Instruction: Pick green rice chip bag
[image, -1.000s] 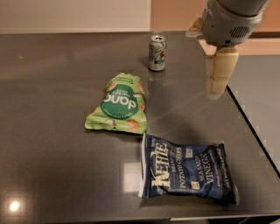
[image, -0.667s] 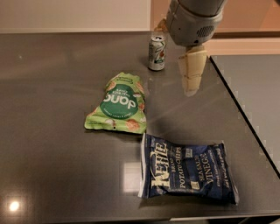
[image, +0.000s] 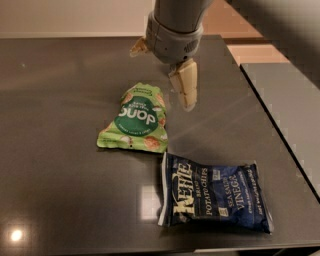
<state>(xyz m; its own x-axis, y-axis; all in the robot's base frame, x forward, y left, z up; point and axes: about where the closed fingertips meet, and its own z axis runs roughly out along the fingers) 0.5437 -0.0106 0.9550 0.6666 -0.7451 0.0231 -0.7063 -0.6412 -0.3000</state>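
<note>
The green rice chip bag (image: 136, 120) lies flat on the dark table (image: 55, 130), a light-green pouch with a dark green circle and white letters. My gripper (image: 161, 77) hangs over the table just behind and to the right of the bag, above it and apart from it. It is open and empty. One tan finger (image: 184, 89) points down close to the bag's upper right corner. The other tan fingertip (image: 138, 47) shows at the left of the grey wrist (image: 174, 31).
A dark blue Kettle potato chip bag (image: 212, 197) lies near the table's front edge, right of and in front of the green bag. The table's right edge runs diagonally, with a second grey surface (image: 287, 100) beyond it.
My gripper has moved left and toward the green bag. It now covers the small can that stood at the back of the table.
</note>
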